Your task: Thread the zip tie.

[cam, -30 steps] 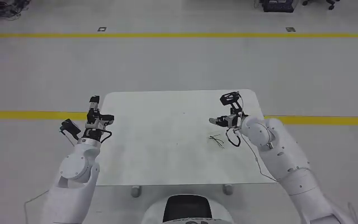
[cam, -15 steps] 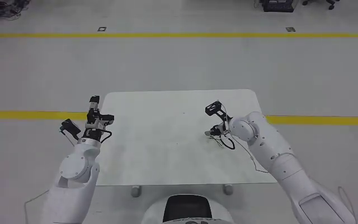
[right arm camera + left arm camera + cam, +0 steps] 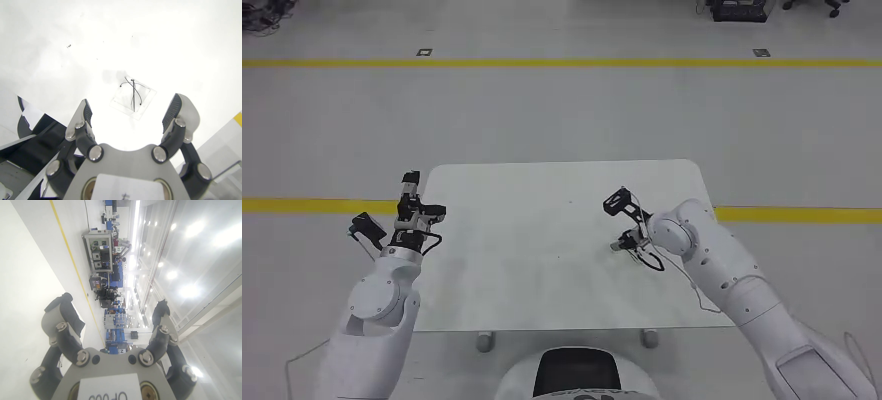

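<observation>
Right gripper (image 3: pixel 130 101) hangs spread wide and empty directly above the clear tray (image 3: pixel 121 103), with its ribbed pads (image 3: pixel 169 111) on either side of the tray in the wrist view. Black zip ties (image 3: pixel 133 94) lie inside that tray in a loose crossed heap, several strands overlapping, and none is lifted. The tray rests on the white table (image 3: pixel 542 200). Left gripper (image 3: pixel 114 300) is likewise released and holds nothing. It sits well apart from the tray, at the table edge farthest from it, and is aimed out toward the room rather than down.

The step in hand looks like the first pick, taking one tie before any threading. The next move probably calls for a straight descent onto the tray, jaws turned across a single strand where it lies clear of the others, since the crossing point risks catching two at once. A thin strap on slick plastic will likely need the tips pressed right down to the tray floor.
</observation>
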`<state>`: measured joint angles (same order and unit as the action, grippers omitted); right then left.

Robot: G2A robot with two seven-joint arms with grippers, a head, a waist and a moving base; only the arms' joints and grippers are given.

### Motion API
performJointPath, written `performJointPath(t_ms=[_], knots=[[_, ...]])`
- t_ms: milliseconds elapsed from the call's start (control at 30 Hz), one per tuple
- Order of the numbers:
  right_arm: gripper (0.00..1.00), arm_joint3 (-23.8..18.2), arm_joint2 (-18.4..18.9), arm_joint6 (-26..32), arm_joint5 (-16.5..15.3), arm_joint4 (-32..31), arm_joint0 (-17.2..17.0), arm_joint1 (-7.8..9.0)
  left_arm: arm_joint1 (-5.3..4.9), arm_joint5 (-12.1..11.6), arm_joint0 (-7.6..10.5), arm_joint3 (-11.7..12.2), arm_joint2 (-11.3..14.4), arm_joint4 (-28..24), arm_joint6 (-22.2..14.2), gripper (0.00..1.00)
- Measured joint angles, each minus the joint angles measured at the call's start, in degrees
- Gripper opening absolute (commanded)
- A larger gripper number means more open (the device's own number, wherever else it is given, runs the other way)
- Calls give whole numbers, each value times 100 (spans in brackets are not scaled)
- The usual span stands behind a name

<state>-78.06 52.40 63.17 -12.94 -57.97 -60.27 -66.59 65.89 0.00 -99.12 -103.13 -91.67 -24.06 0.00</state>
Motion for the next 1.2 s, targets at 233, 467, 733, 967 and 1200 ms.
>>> performJointPath(t_ms=[233,467,733,967,1200], knots=[[100,-105,-7,958,-77,246,111,7,0,0,0,0,0,0,0,100],[100,18,-54,1153,-71,298,203,-10,0,0,0,0,0,0,0,100],[100,146,-116,1011,-136,285,184,-27,0,0,0,0,0,0,0,100],[100,806,-416,725,-395,455,459,-151,0,0,0,0,0,0,0,100],[100,814,-427,696,-403,437,438,-151,0,0,0,0,0,0,0,100]])
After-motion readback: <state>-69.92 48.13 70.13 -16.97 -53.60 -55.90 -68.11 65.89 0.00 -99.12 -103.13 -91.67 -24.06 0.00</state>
